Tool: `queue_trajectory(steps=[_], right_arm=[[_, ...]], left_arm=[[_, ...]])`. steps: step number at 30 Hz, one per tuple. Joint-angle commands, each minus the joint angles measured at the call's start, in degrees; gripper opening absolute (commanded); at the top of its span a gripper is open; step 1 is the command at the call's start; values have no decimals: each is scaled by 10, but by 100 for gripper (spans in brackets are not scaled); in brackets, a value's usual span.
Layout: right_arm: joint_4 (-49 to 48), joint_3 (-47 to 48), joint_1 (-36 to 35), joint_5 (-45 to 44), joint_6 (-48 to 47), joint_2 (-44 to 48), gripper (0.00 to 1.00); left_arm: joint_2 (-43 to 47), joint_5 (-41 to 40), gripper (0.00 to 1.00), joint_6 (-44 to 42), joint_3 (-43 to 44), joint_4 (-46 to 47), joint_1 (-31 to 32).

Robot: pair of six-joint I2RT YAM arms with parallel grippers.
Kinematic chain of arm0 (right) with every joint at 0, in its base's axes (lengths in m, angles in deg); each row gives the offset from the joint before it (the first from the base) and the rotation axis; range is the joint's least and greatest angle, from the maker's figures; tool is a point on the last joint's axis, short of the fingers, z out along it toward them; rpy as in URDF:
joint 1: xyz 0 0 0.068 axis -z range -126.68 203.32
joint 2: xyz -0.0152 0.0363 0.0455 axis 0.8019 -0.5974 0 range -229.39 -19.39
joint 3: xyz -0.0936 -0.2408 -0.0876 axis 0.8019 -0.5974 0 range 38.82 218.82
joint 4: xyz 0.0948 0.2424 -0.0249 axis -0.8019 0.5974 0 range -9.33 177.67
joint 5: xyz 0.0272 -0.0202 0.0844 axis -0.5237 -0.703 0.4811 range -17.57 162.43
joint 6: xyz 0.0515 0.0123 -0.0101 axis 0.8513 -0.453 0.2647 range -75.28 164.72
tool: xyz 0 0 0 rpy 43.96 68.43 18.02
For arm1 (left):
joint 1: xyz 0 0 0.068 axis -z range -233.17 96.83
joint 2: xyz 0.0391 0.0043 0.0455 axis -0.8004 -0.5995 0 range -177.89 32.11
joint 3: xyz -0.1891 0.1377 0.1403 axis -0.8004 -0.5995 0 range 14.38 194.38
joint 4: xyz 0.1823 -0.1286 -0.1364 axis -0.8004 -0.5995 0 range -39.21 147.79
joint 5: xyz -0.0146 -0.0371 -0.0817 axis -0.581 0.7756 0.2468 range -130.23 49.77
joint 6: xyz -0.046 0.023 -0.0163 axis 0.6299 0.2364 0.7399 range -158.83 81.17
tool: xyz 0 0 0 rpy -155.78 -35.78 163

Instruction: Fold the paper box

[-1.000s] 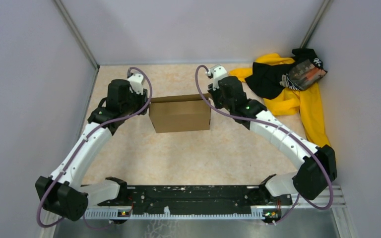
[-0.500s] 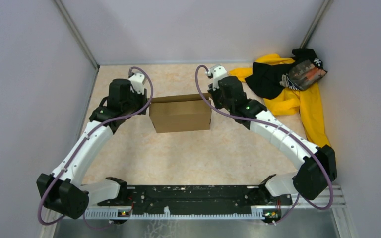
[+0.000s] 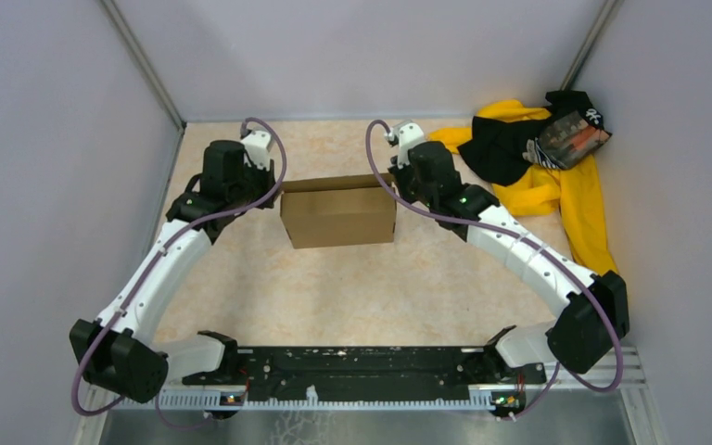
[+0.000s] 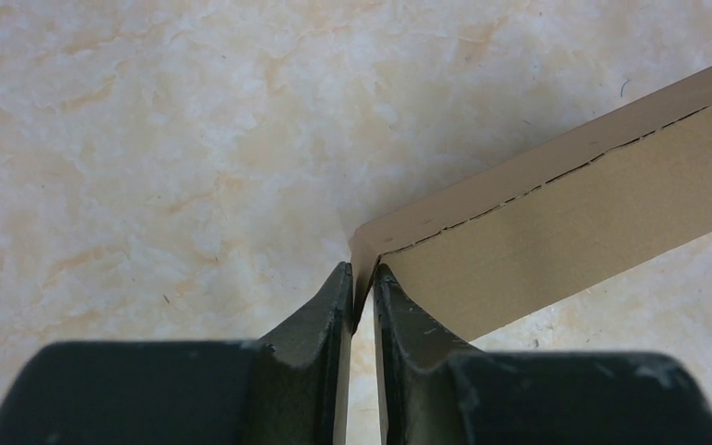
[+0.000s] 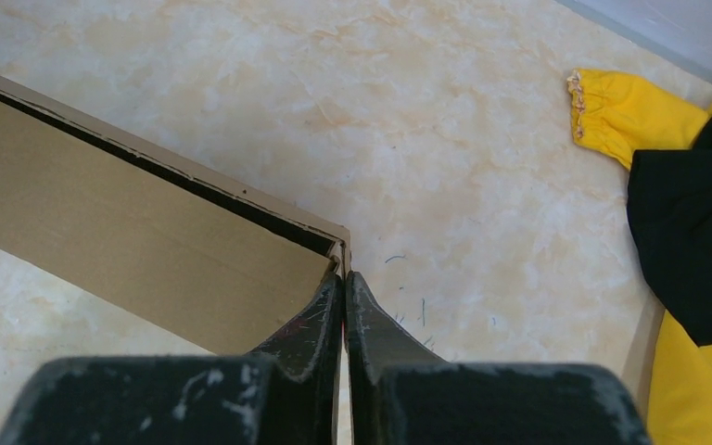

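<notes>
Marbled table (image 3: 334,287) — paper box (image 3: 338,218) ends hidden where left gripper (image 4: 360,278), right gripper (image 5: 344,276) pinch.

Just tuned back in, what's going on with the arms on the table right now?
Both arms are on the paper box, one at each end. The left pincer is clamped on the cardboard edge at the box's left end. The right pincer is closed at the right end corner, apparently pinching the wall there. The yellow-and-black clothing lies apart at the far right.
</notes>
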Motion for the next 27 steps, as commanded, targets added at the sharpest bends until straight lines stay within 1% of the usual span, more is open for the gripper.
queue_trajectory(steps=[1, 16, 18, 27], right_arm=[[1, 45, 3, 3, 11, -2, 0], [28, 71, 3, 8, 37, -19, 0], [33, 75, 3, 8, 40, -20, 0], [70, 109, 3, 7, 59, -39, 0]], left_arm=[[-12, 13, 19, 7, 35, -14, -3], [-18, 21, 18, 7, 32, -26, -3], [-19, 21, 18, 22, 34, -28, -3], [-32, 40, 17, 37, 46, -38, -2]])
